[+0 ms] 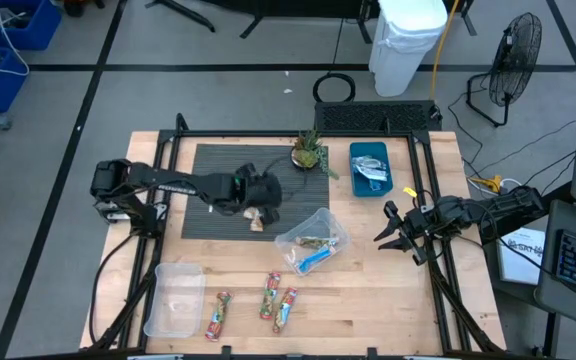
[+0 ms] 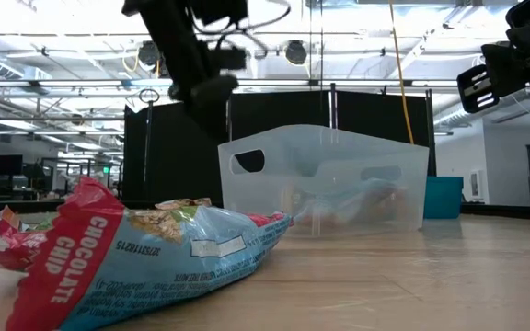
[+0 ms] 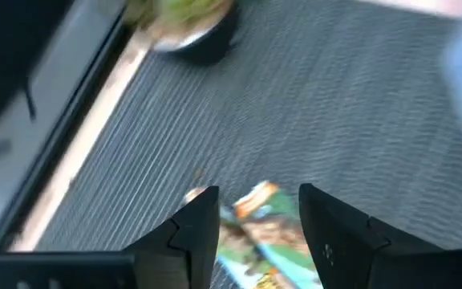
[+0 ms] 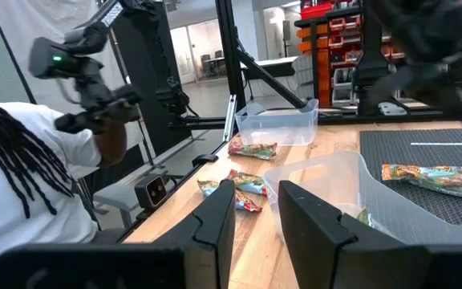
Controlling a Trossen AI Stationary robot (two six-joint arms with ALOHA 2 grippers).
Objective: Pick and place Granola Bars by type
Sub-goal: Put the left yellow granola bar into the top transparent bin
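Two green-and-orange granola bars lie flat on the dark ribbed mat (image 1: 218,165); one also shows in the right wrist view (image 4: 435,178). My left gripper (image 3: 255,197) hovers over them, slanting down, open, its fingers on either side of the bars' ends without plainly touching it. Three more bars (image 1: 270,297) lie on the wood near the front edge. A clear bin (image 1: 313,240) holds a few bars. Silvery bars lie in the teal bin (image 1: 370,168). My right gripper (image 1: 390,232) waits at the right edge, open and with nothing between its fingers.
An empty clear bin (image 1: 173,298) stands at the front left. A small potted plant (image 1: 310,152) sits at the mat's far right corner. A person stands beyond the table's front edge in the right wrist view (image 4: 22,185). A large bar wrapper (image 2: 136,257) fills the low view's foreground.
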